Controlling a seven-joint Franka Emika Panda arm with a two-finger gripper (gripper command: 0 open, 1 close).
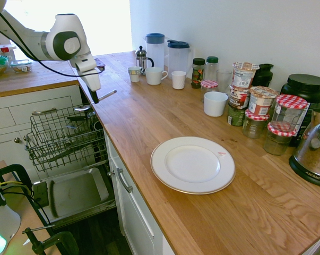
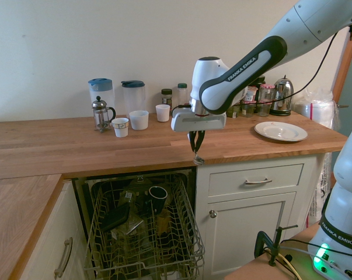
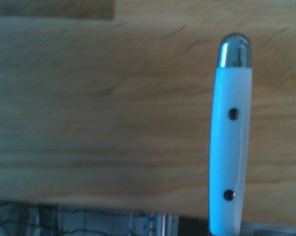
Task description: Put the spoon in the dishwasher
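My two-finger gripper hangs over the front edge of the long wooden plank counter, the small white-handled spoon pinched in it. The dark grey wire dishwasher rack lies at its seven o'clock, below. The round white ceramic plate sits on the counter, well apart at four o'clock.

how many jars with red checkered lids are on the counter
4: one red-checkered-lid jar beside the white cup, three more near the kettle. Others may be hidden behind.

Pale wall; wooden worktop; white cabinets; bright window.
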